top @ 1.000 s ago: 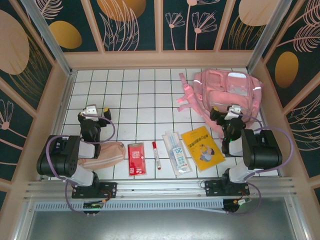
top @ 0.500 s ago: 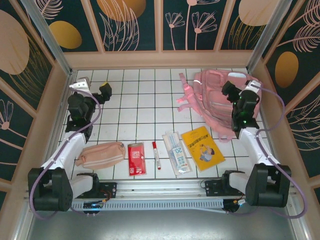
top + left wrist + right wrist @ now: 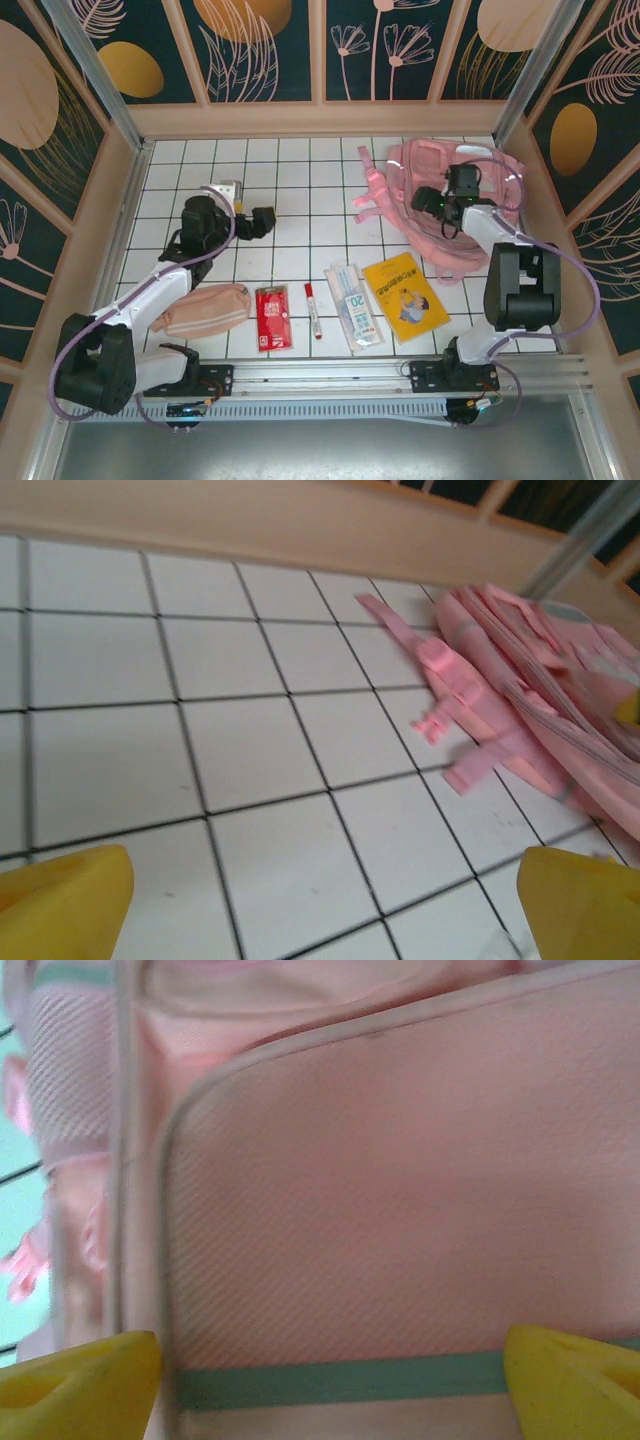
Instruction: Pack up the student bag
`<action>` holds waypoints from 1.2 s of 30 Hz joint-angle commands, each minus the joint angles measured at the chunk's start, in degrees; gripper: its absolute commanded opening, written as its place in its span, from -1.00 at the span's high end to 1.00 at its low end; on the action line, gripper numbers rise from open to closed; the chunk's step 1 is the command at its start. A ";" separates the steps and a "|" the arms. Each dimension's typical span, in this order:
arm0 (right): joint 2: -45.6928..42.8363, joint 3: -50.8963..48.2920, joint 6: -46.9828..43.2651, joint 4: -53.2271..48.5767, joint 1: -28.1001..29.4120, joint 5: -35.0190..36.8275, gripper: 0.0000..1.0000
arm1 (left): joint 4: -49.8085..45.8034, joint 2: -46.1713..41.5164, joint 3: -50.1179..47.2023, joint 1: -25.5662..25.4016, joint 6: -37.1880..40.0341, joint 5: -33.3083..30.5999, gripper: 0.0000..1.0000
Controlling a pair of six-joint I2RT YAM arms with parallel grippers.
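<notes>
One thing matters here, the pink bag. It lies slumped in the far right corner of the table, its straps trailing toward the middle. My right gripper hangs close above its front panel with the fingers spread wide and nothing caught between them. I cannot tell whether the tips graze the cloth. My left gripper hovers over bare tile near the middle of the table, well apart from the bag, fingers likewise spread and empty.

I judge the bag to be light and limp (all cloth, no frame that I can see), so it will sag and fold wherever I lift it rather than come up as one piece. The weave looks rough, not slippery, and nothing about it seems fragile. The flat panel under my right fingers gives little purchase, and my tips would likely slide off it. Better holds, I think, are the raised piping along the panel's edge, a pinch of loose cloth near an opening, or a strap. One gripper alone would probably just drag it. Packing likely needs one lifting an edge while the other brings the pouch, the pen and the booklet from the near row.
</notes>
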 commanded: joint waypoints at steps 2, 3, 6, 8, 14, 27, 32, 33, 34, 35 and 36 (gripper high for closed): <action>2.62 4.91 -4.55 -5.87 4.40 7.53 -0.71 | 0.17 2.08 -0.81 -4.13 -3.95 2.10 -0.93; 4.05 5.92 -5.27 -6.55 4.95 10.10 -0.69 | 0.43 2.49 -0.93 -4.87 -4.68 1.86 -0.93; 8.56 7.48 -8.05 -7.04 6.91 17.04 -0.64 | 1.51 3.50 -1.16 -6.07 -6.79 1.67 -0.91; 10.77 8.31 -9.46 -6.87 8.22 20.92 -0.35 | 1.62 4.10 -0.72 -6.55 -7.61 1.90 -0.91; 11.68 16.28 -12.08 -7.10 10.30 14.15 1.00 | 1.86 4.81 0.46 -7.23 -13.14 2.61 -0.89; 21.63 35.62 25.82 14.10 25.37 -20.89 0.17 | -10.14 12.60 11.28 -6.21 -20.07 2.93 -0.98; 16.23 28.66 29.55 22.54 21.45 -28.53 -0.13 | -12.81 11.76 9.89 -4.21 -21.33 3.68 -0.98; 14.34 27.06 27.47 20.74 19.63 -29.13 -0.13 | -14.11 12.26 9.92 -3.92 -20.94 3.09 -0.97; 12.63 25.13 24.08 18.27 17.95 -28.74 -0.13 | -15.21 12.76 10.00 -3.63 -20.90 1.99 -0.98; 10.30 22.62 19.70 15.83 15.95 -26.75 -0.13 | -15.86 13.44 10.00 -3.38 -20.79 1.17 -0.98; 8.40 20.19 15.80 12.35 14.04 -22.99 -0.13 | -15.83 14.12 10.17 -3.16 -20.86 0.84 -0.98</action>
